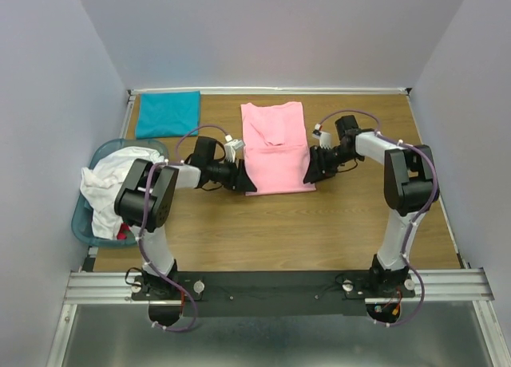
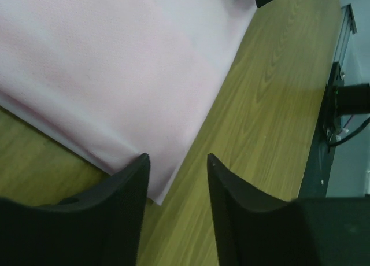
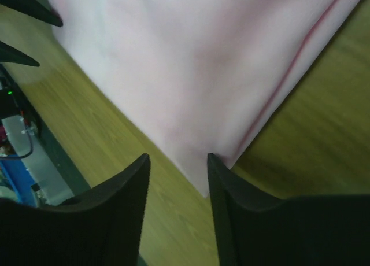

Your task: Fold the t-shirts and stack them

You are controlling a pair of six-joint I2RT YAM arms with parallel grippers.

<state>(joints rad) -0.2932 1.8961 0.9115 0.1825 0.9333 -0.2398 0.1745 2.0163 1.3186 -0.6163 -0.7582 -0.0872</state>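
A light pink t-shirt (image 1: 275,147) lies flat in the middle of the table, its bottom part folded up. My left gripper (image 1: 246,182) sits at its near left corner and my right gripper (image 1: 310,171) at its near right corner. In the left wrist view the left gripper (image 2: 176,162) is open, and the pink t-shirt (image 2: 115,63) ends in a corner beside the left finger. In the right wrist view the right gripper (image 3: 177,159) is open, with the corner of the pink t-shirt (image 3: 191,63) reaching into the gap. A folded teal t-shirt (image 1: 168,113) lies at the back left. White t-shirts (image 1: 120,183) fill the basket.
The light-blue plastic basket (image 1: 84,223) stands at the table's left edge, beside the left arm. Bare wooden table (image 1: 279,231) stretches between the pink shirt and the arm bases. Grey walls close in the back and both sides.
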